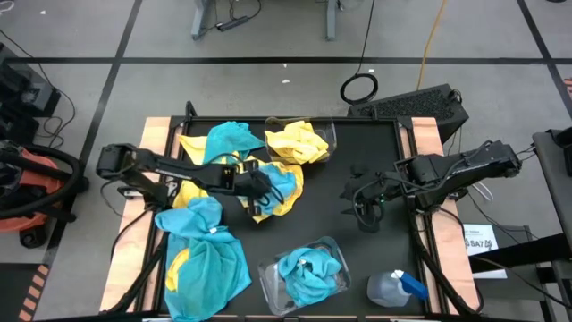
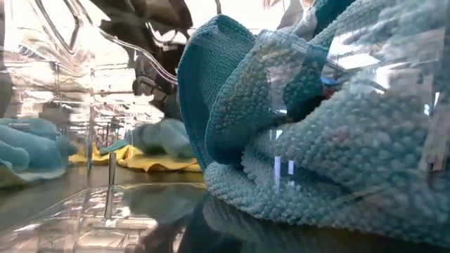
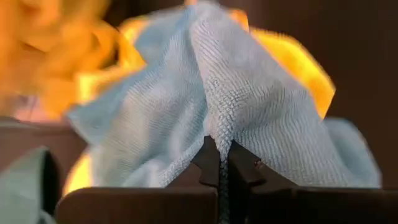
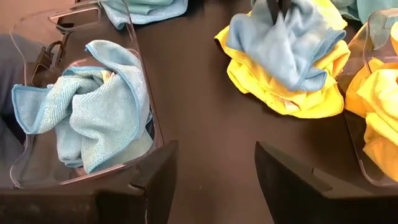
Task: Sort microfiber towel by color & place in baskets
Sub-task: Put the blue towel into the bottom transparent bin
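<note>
My left gripper (image 1: 265,185) is shut on a turquoise towel (image 1: 284,182) that lies on top of a heap of yellow towels (image 4: 292,93) at the table's middle. My right gripper (image 4: 214,171) is open and empty over bare table to the right of the heap. A clear basket (image 1: 329,134) at the far edge holds yellow towels (image 1: 298,143). A clear basket (image 1: 268,282) at the near edge holds turquoise towels (image 1: 308,273); it fills the low view (image 2: 302,126). My left gripper pinches a raised fold (image 3: 219,127) of the turquoise towel between its two fingers (image 3: 245,168). The cloth is drawn up into a peak at the fingers and spreads out below them (image 4: 283,46). Its lower edges rest on the yellow towels.
More turquoise and yellow towels lie heaped at the near left (image 1: 206,255) and far left (image 1: 228,141). A clear spray bottle with a blue trigger (image 1: 396,288) lies at the near right corner. Bare dark table (image 1: 375,152) shows between the heap and the right arm.
</note>
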